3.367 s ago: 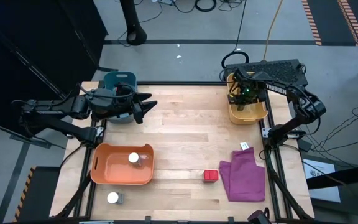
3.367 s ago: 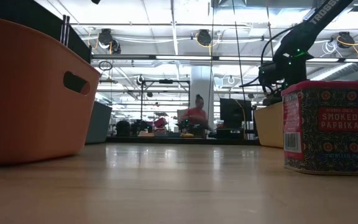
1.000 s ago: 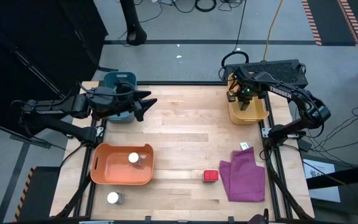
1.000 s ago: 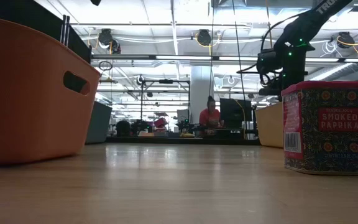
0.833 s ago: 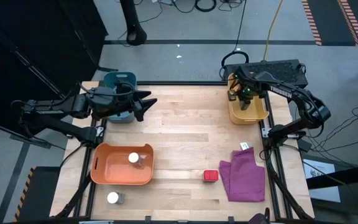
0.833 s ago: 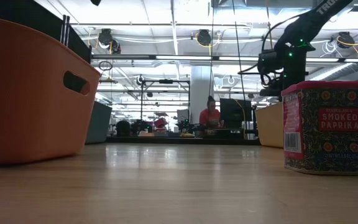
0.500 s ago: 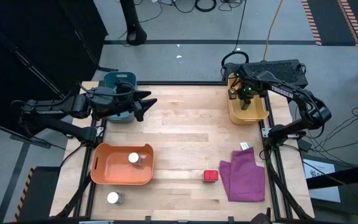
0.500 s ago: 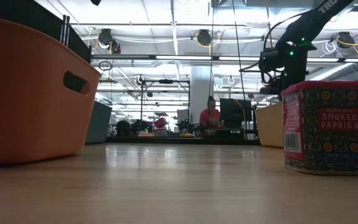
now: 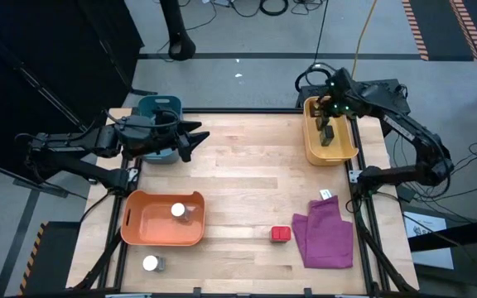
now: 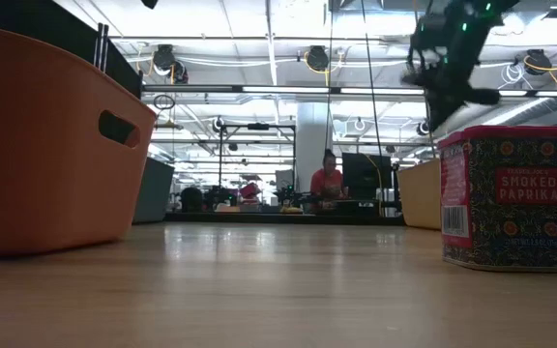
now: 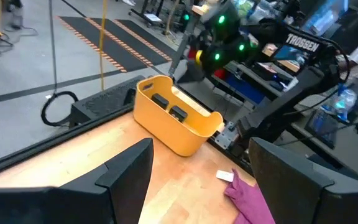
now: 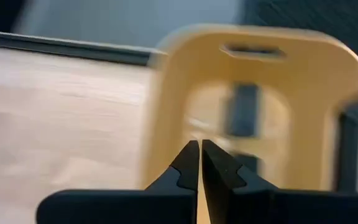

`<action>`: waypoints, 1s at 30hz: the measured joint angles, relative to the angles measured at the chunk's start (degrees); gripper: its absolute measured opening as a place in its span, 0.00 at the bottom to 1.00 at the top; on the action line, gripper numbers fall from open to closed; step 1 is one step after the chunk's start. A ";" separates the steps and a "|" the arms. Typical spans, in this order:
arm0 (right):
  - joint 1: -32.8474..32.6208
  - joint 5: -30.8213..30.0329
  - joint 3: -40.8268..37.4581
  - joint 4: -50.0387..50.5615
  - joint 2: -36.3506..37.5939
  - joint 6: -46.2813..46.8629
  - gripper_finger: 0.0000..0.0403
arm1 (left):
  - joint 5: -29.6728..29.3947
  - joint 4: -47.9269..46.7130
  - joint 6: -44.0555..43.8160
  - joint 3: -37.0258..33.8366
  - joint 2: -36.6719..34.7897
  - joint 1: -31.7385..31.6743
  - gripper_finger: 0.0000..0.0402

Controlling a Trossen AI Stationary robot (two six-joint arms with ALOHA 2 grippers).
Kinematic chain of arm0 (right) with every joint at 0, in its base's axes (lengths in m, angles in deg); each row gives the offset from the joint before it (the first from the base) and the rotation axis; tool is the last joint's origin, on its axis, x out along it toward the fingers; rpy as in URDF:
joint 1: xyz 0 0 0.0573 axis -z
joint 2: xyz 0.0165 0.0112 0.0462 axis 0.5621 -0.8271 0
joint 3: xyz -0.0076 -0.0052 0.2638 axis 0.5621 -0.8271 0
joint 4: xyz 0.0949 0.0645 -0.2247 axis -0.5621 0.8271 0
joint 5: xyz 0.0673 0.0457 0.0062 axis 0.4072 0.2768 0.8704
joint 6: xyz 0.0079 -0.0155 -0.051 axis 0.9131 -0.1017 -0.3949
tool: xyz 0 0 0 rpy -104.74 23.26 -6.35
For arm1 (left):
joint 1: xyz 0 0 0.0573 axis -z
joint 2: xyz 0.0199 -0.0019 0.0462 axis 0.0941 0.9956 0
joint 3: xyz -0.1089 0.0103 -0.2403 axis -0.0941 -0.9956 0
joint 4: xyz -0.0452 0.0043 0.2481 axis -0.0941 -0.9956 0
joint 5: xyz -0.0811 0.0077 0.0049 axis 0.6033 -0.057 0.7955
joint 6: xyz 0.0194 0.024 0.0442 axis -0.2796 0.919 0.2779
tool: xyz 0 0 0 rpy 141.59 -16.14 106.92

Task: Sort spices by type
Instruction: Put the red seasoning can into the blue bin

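1. Hovering above the yellow bin (image 9: 330,153) at upper right, the right pincer (image 12: 200,163) is pressed together, empty.
2. Lower centre on the worktop (image 9: 247,178), the smoked paprika tin (image 9: 281,234) looks rigid, light; grip its flat sides.

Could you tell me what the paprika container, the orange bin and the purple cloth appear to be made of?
The paprika container looks like printed tin: boxy, with a rolled rim under its red lid and a glossy patterned face. The orange bin seems to be moulded plastic, smooth and matte, with a cut-out handle slot. The purple cloth looks like soft woven fabric, lying rumpled with folds; its exact fibre cannot be told.
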 joint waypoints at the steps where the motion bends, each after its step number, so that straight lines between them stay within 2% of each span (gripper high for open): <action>1: -0.76 1.10 0.57 -1.22 1.05 -1.06 0.00 | 0.81 0.00 0.00 0.00 0.01 0.00 0.67; 6: -5.73 5.60 1.27 -8.37 7.36 -4.47 0.00 | 7.40 -0.27 -0.51 0.00 0.01 0.02 0.67; 10: -10.54 6.09 1.29 -12.63 11.28 -3.55 0.00 | 11.75 -1.83 -4.79 0.00 0.00 0.07 0.67; 17: -17.62 6.04 1.29 -14.40 13.89 -0.93 0.00 | 14.42 -1.99 -7.05 1.31 0.73 0.07 0.67; 24: -26.86 6.43 1.29 -14.26 13.89 1.31 0.00 | 14.42 -3.31 0.45 6.23 4.65 0.07 0.67; 30: -35.36 10.34 1.29 -10.50 14.07 6.87 0.00 | 15.02 -5.16 11.46 11.34 10.24 0.04 0.67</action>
